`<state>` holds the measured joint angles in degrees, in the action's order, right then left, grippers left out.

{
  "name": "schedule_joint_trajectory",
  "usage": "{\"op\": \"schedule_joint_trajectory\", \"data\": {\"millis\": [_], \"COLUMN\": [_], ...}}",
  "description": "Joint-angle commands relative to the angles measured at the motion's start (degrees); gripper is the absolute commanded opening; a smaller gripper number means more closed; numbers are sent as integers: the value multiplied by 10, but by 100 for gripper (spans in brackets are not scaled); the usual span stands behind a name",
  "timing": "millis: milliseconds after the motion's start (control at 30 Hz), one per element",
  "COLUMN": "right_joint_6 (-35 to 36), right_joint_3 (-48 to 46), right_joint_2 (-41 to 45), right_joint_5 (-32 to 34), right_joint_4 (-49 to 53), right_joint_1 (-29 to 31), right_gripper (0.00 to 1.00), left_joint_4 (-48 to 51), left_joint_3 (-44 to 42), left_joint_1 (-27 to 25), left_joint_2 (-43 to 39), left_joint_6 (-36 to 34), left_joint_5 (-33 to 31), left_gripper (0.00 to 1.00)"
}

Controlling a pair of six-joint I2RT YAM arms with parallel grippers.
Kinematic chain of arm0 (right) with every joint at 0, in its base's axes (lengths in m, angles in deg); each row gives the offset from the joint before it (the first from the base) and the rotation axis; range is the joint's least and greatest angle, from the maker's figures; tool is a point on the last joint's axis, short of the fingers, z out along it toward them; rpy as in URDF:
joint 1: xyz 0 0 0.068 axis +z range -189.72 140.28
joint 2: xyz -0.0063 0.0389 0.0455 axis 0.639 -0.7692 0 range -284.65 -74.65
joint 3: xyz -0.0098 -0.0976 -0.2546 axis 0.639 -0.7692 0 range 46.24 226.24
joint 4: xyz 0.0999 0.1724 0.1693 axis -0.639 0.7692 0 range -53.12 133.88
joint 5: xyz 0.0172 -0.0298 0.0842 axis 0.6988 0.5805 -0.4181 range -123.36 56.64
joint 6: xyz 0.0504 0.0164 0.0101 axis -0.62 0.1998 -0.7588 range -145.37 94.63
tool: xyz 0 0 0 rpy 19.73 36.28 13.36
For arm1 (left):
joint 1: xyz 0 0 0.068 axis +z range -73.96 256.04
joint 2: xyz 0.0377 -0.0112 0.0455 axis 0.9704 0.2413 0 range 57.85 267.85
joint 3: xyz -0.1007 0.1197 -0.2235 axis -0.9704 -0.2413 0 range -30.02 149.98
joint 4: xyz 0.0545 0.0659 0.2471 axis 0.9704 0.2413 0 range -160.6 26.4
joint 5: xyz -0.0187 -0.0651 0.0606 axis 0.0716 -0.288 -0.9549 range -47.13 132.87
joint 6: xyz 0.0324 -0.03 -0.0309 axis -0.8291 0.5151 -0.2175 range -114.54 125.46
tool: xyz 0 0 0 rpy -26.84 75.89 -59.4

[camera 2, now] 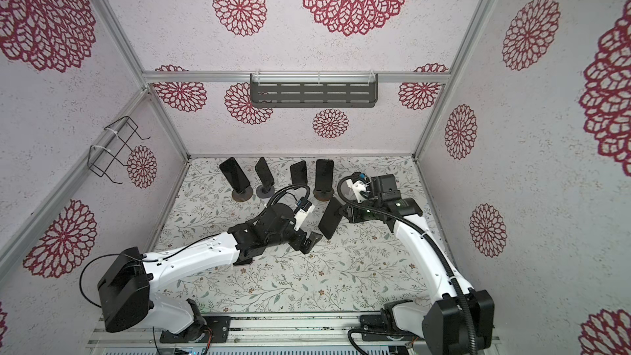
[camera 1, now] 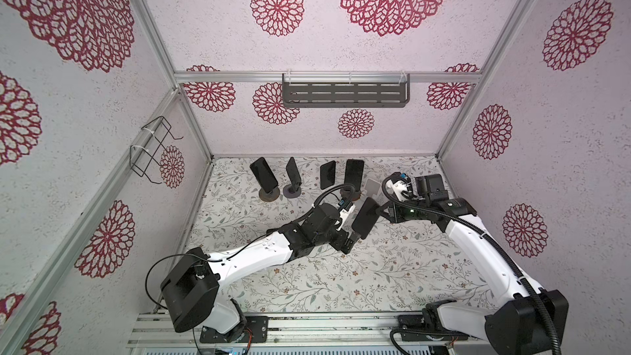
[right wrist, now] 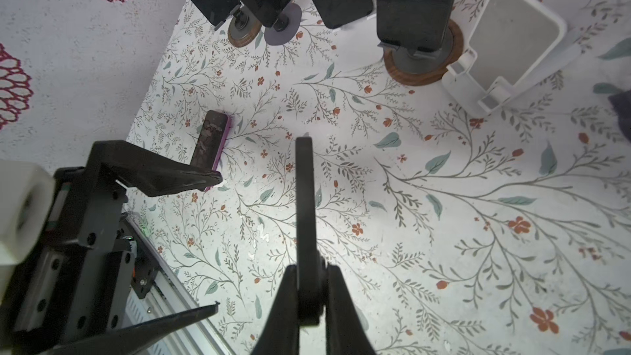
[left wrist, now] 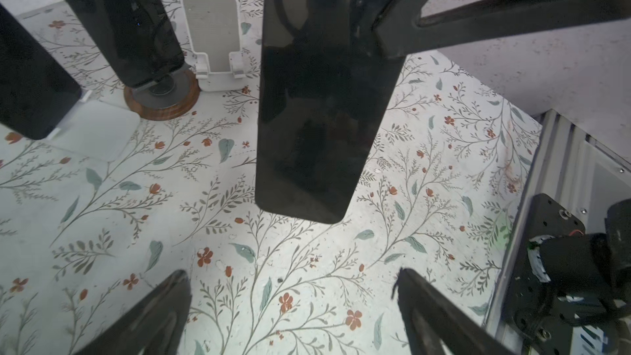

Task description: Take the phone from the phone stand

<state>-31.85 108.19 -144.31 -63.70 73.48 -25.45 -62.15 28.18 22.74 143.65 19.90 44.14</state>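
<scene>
The right gripper (camera 1: pixel 379 212) is clamped on the black phone (left wrist: pixel 324 97) near its upper end. The phone hangs tilted in the air above the floral table (camera 1: pixel 341 278) — clear of the white phone stand (left wrist: pixel 213 35) behind it. The left gripper (left wrist: pixel 290 285) gapes wide just beside the phone's lower end — not touching it.

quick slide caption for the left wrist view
Right gripper holds a black phone clear of the empty white stand.
</scene>
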Motion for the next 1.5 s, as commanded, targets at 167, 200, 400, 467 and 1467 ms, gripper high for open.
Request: {"op": "schedule_joint_trajectory", "data": {"millis": [167,200,400,467,1467], "right_joint_6": [-47,-53,-72,-71,-126], "right_joint_3": [-5,-10,-29,-31,-64], "right_joint_2": [15,16,32,35,-14], "right_joint_5": [-68,-73,-104,-108,-77], "right_joint_4": [-43,-51,-77,-73,-153], "right_joint_1": [15,18,30,32,41], "right_gripper": [0,0,0,0,26], "left_joint_4": [20,26,37,31,54], "left_joint_3": [58,64,82,84,82], "left_joint_1": [-2,-2,-2,-2,21], "left_joint_2": [54,59,82,86,83], "left_joint_6": [-59,-62,-69,-70,18], "left_joint_5": [34,25,1,2,-5], "left_gripper": [97,97,97,97,39]}}
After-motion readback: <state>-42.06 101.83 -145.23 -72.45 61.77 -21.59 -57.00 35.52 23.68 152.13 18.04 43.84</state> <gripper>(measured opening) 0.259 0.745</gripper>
